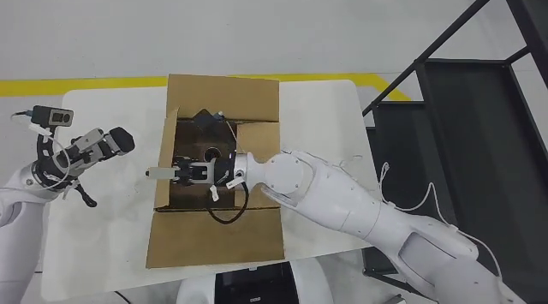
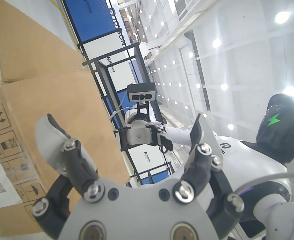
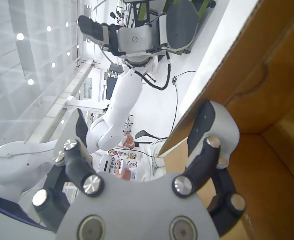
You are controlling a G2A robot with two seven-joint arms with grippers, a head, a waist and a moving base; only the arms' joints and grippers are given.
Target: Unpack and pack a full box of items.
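Note:
An open cardboard box (image 1: 216, 237) sits mid-table with its far and near flaps folded out. Inside lie a black item (image 1: 205, 121) and other dark contents I cannot make out. My right gripper (image 1: 167, 171) has crossed over the box to its left wall. In the right wrist view this gripper (image 3: 144, 116) is open and straddles the upright left flap's edge (image 3: 212, 76), one finger inside and one outside. My left gripper (image 1: 114, 143) hovers over the table left of the box, open (image 2: 122, 123) and holding nothing, with the box's printed side (image 2: 49, 106) beside it.
The white table (image 1: 325, 116) has bare room on both sides of the box. A black cable (image 1: 227, 216) loops over the box's near edge. A dark metal rack (image 1: 479, 98) stands to the right, and a yellow floor line (image 1: 86, 86) runs behind the table.

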